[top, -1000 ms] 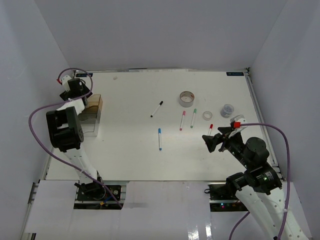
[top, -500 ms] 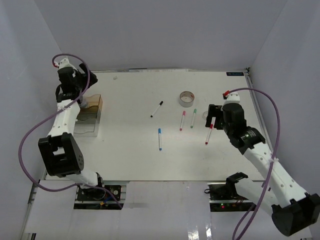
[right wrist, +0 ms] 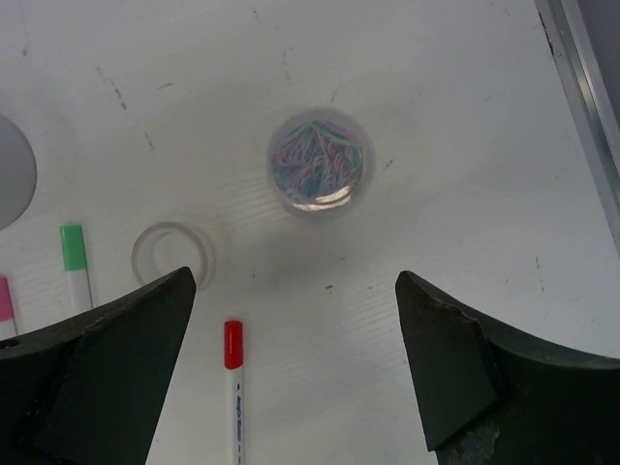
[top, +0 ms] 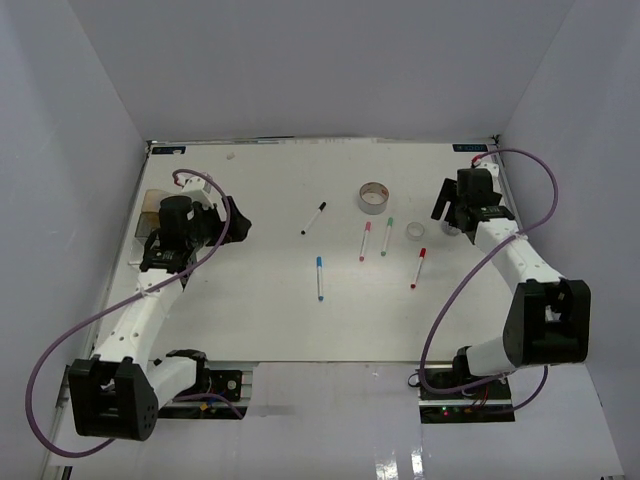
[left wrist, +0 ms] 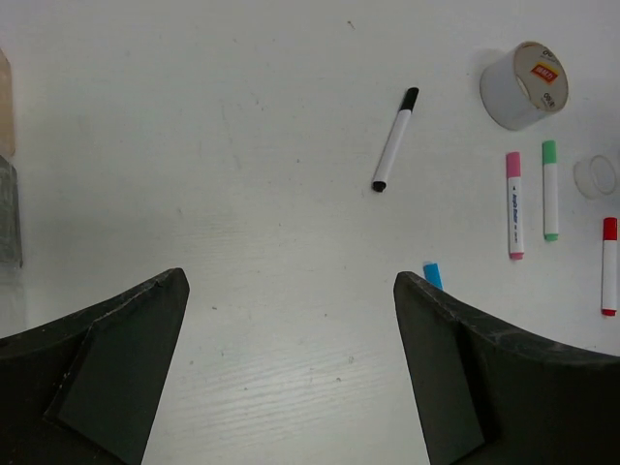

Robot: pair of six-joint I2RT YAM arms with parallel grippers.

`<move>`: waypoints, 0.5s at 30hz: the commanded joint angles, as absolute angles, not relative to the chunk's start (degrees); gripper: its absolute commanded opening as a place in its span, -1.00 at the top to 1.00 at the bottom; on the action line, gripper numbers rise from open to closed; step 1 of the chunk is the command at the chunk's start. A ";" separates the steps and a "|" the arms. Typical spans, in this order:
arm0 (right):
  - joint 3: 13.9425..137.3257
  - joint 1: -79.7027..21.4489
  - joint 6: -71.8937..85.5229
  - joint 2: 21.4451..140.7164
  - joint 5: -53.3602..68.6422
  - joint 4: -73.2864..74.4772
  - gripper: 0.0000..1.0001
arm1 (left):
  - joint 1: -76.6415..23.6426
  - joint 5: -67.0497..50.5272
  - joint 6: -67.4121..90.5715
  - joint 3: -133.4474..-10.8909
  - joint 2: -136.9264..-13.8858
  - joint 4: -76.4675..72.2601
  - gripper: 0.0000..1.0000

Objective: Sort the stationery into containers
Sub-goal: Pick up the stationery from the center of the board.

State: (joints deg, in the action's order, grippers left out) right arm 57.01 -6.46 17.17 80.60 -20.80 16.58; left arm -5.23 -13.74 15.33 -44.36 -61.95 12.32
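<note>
left gripper (left wrist: 291, 281) wide, empty | right gripper (right wrist: 295, 279) wide, empty — near jar (right wrist: 320, 163)

This is a robotics lab test cell. A bare white table (top: 270, 310) is boxed in on its left, far and right sides by plain white walls (top: 330, 70). Two robot arms, left (top: 150, 295) and right (top: 510, 250), are bolted at the table's near edge, trailing purple cables (top: 556, 195). A metal rail (right wrist: 581, 87) runs along the table's right edge. A few markers (top: 320, 278) lie near the table's middle.
</note>
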 commanded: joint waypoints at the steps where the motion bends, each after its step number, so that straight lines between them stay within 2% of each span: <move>1: 60.99 -4.05 16.87 85.42 -17.93 12.66 -0.80 | -5.80 -12.49 13.89 -44.74 -58.45 10.19 -0.96; 11: 64.60 1.75 14.59 95.27 -12.49 9.50 -0.81 | -5.80 -8.96 13.27 -45.35 -58.89 11.87 -0.96; 15: 64.95 2.72 13.80 96.94 -9.67 8.00 -0.87 | -5.89 -9.14 13.71 -45.35 -59.15 12.04 -0.96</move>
State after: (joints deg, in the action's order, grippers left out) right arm 62.17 1.93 15.05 96.44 -12.36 11.64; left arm -5.74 -9.78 13.98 -44.21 -59.64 12.03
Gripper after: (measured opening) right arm 0.932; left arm 0.979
